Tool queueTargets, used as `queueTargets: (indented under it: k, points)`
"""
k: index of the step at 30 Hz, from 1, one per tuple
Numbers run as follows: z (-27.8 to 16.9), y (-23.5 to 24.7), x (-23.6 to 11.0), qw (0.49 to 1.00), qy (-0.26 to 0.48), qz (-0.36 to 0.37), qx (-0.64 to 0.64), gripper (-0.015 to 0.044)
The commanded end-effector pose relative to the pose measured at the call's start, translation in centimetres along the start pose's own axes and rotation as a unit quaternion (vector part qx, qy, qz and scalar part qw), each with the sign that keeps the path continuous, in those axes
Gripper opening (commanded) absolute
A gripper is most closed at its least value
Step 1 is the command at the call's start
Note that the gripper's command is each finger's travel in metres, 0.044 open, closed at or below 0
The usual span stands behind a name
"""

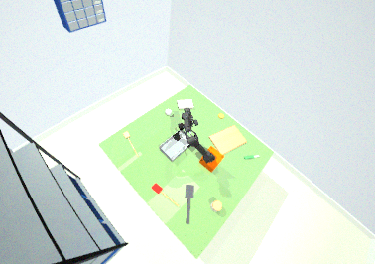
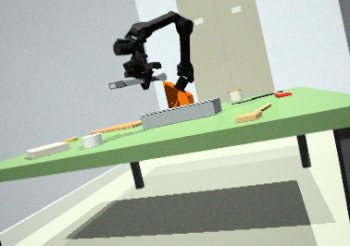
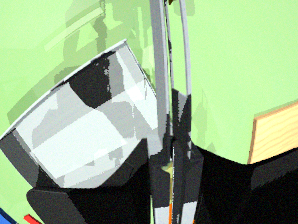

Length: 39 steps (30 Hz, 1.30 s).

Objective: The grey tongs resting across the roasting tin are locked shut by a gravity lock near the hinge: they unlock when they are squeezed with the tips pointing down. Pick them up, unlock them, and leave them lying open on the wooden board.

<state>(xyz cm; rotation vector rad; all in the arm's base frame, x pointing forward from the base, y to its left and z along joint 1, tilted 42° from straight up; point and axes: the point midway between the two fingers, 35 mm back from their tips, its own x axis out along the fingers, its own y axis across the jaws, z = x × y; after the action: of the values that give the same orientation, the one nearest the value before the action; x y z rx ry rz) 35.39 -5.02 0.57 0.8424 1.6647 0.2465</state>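
Note:
The grey tongs (image 2: 131, 82) (image 3: 158, 60) hang in the air, roughly level, with their left end in the exterior view slightly lower. Their two arms lie close together in the wrist view. My gripper (image 2: 146, 81) (image 3: 158, 142) is shut on the tongs along their length, well above the table. The roasting tin (image 1: 172, 151) (image 2: 181, 115) (image 3: 80, 145) stands on the green table below, apart from the tongs. The wooden board (image 1: 228, 140) (image 2: 118, 127) (image 3: 275, 135) lies flat beyond the tin, near the arm's orange base. The lock near the hinge is too small to make out.
A white block (image 1: 186, 104) (image 2: 48, 150) and a white cup (image 1: 169, 112) (image 2: 92, 141) stand near one end of the table. A dark spatula (image 1: 189, 192), a red-headed tool (image 1: 157, 188), a round pot (image 1: 216, 205) and a green-handled tool (image 1: 250, 157) lie or stand elsewhere.

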Motion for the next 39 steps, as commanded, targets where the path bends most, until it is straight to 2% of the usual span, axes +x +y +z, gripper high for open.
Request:
queueTargets:
  k: [1,12,22,34,39]
  points:
    - [1.3,-3.8,-0.7,0.999,-0.012,-0.004,0.053,-0.0150]
    - [1.9,-12.8,-0.7,0.985,-0.010,-0.004,0.174,-0.0150]
    - [0.8,-20.7,0.2,0.961,-0.002,0.004,0.278,-0.0150]
    - [0.6,-21.4,0.2,0.958,-0.002,0.004,0.287,-0.0150]
    - [-0.5,-23.8,-0.4,0.947,-0.007,0.000,0.321,-0.0150]
